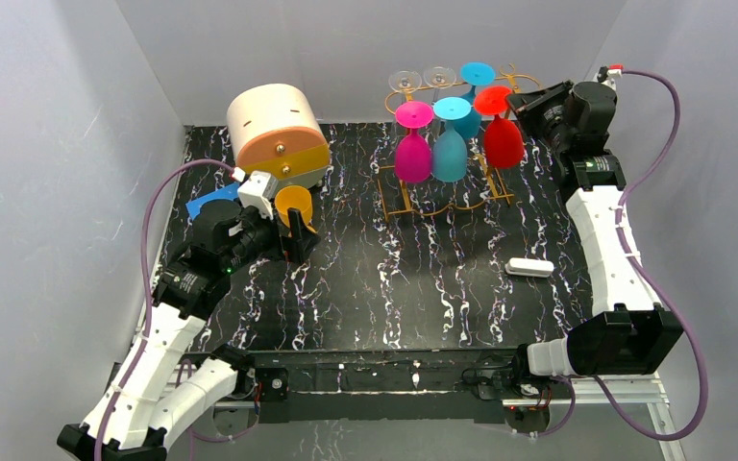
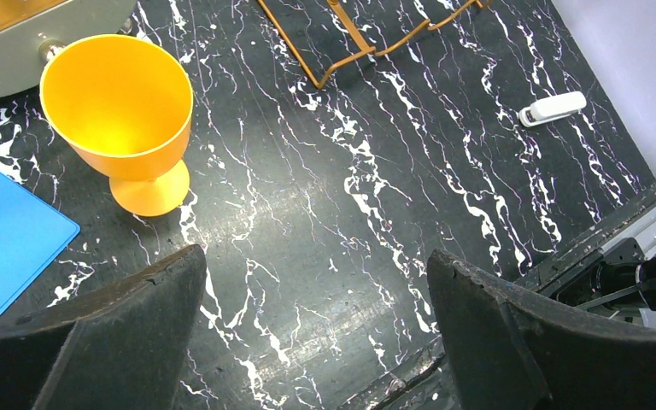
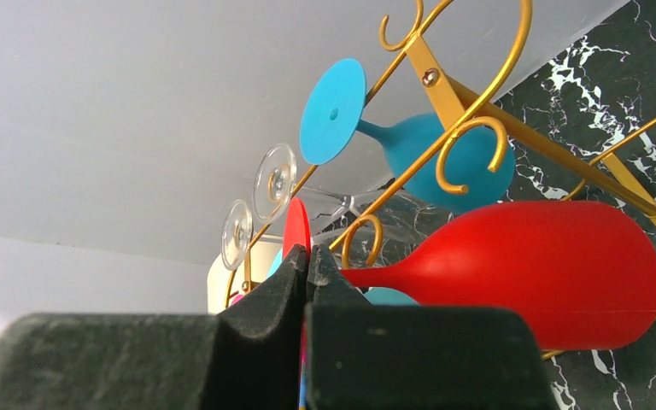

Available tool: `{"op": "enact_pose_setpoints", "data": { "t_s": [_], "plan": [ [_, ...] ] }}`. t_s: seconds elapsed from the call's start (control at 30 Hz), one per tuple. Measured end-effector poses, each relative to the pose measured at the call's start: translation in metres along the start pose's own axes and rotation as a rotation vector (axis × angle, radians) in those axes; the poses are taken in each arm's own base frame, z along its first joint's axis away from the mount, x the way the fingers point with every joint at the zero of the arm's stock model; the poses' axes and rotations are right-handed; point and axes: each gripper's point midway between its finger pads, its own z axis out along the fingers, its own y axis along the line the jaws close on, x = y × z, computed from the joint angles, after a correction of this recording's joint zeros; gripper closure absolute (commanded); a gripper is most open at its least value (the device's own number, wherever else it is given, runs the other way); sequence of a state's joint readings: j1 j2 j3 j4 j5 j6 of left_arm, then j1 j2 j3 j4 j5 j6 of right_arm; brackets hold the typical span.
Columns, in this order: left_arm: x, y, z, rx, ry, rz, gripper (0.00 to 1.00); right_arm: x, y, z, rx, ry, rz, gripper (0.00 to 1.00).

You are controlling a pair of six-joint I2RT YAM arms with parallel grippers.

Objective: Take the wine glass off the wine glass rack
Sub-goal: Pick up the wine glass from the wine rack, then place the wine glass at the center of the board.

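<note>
Right claw (image 3: 309, 256), shut by the stem of the red wine glass (image 3: 530, 273), faces a likely light, slick piece best gripped at that stem; left claw (image 2: 316, 260) gapes empty.

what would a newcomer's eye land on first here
The bright glasses hanging upside down on the golden rack at the table's far right, with the right gripper pinching the red glass by its foot. The orange goblet stands upright at left, before the open left gripper.
</note>
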State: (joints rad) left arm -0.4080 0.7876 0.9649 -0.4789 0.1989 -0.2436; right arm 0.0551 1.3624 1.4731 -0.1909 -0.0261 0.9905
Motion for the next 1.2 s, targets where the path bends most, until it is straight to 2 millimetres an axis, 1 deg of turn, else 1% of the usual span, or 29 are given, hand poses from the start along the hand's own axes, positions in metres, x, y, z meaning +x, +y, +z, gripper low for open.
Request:
{"op": "enact_pose_setpoints", "data": {
  "t_s": [0.13, 0.37, 0.57, 0.7, 0.87, 0.93, 1.0, 1.1, 1.2],
  "plan": [
    [-0.001, -0.001, -0.001, 0.001, -0.004, -0.002, 0.02, 0.002, -0.001, 0.000, -0.001, 0.011, 0.002, 0.99],
    [-0.004, -0.002, -0.004, 0.003, -0.017, 0.000, 0.02, 0.005, 0.004, -0.005, -0.021, 0.030, -0.006, 0.99],
    [-0.010, -0.005, -0.006, 0.012, -0.032, -0.003, 0.02, 0.009, 0.007, -0.027, -0.045, 0.039, -0.027, 0.99],
    [-0.020, -0.012, -0.006, 0.042, -0.051, -0.017, 0.02, 0.018, 0.008, -0.045, -0.076, 0.070, -0.045, 0.99],
    [-0.032, -0.020, -0.003, 0.075, -0.083, -0.048, 0.02, 0.032, 0.019, -0.059, -0.148, 0.149, -0.086, 0.99],
    [-0.035, -0.024, -0.002, 0.093, -0.094, -0.063, 0.02, 0.045, 0.020, -0.067, -0.189, 0.206, -0.105, 0.99],
    [-0.038, -0.029, -0.001, 0.124, -0.105, -0.076, 0.02, 0.063, 0.018, -0.076, -0.235, 0.281, -0.115, 0.99],
    [-0.035, -0.038, 0.003, 0.176, -0.102, -0.102, 0.02, 0.099, 0.004, -0.093, -0.302, 0.418, -0.111, 0.99],
    [-0.026, -0.045, 0.011, 0.232, -0.073, -0.135, 0.02, 0.140, -0.014, -0.107, -0.332, 0.559, -0.115, 0.99]
  ]
}}
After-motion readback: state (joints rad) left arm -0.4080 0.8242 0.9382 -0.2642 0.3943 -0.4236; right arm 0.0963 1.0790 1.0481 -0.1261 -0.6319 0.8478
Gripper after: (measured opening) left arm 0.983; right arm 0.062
